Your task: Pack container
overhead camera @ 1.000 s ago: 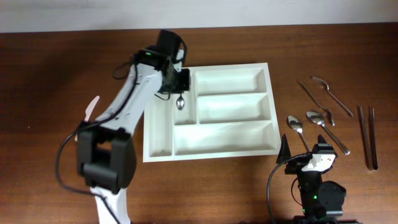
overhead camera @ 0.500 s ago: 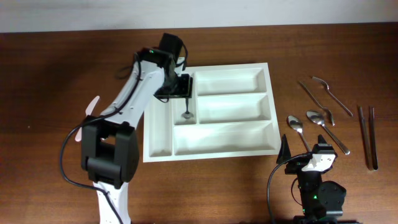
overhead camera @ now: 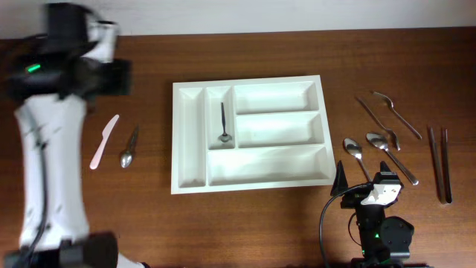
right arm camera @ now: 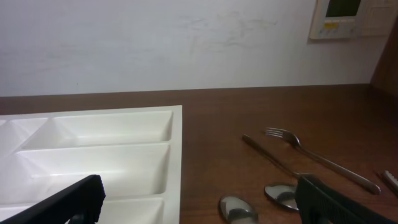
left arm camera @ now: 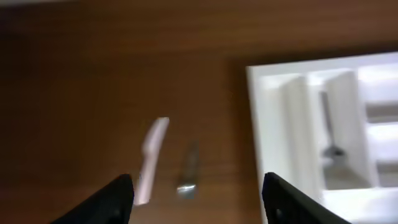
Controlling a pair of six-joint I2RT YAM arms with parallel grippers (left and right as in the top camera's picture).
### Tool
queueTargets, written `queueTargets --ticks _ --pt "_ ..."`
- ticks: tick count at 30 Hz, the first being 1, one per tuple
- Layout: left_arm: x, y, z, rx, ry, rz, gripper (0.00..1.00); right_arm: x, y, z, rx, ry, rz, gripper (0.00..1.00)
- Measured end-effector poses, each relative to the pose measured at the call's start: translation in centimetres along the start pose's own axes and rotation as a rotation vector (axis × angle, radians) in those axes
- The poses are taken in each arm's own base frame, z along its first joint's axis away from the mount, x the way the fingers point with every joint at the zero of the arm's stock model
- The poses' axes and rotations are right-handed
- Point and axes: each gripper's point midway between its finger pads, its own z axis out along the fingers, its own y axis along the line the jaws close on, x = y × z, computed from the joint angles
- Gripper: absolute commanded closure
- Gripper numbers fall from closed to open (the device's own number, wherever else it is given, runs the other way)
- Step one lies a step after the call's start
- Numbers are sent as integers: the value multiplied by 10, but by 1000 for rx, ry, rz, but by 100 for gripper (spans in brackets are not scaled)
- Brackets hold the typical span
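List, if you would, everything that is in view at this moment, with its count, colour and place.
container: one, white, middle of the table
spoon in the container: one, silver, second narrow compartment from the left
small spoon: one, silver, on the table left of the container
knife-shaped utensil: one, pale pink, left of the small spoon
loose cutlery: four pieces, silver, spoons and a fork, right of the container
chopsticks: one pair, dark, far right
table: one, brown wood
wall panel: one, cream, on the white wall
left gripper: black, open, empty, above the utensils left of the container
right gripper: black, open, empty, near the table's front edge
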Motion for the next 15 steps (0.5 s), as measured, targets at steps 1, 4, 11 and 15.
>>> queueTargets --ticks 1,4,11,15 --pt "2 14 -10 -27 -16 -1 32 0 0 0 0 0 1 1" --pt "7 42 -20 -74 -23 -2 32 0 0 0 0 0 1 1" --pt "27 76 17 -113 26 86 31 0 0 0 0 0 0 1" --pt "69 78 69 -84 135 115 34 0 0 0 0 0 0 2"
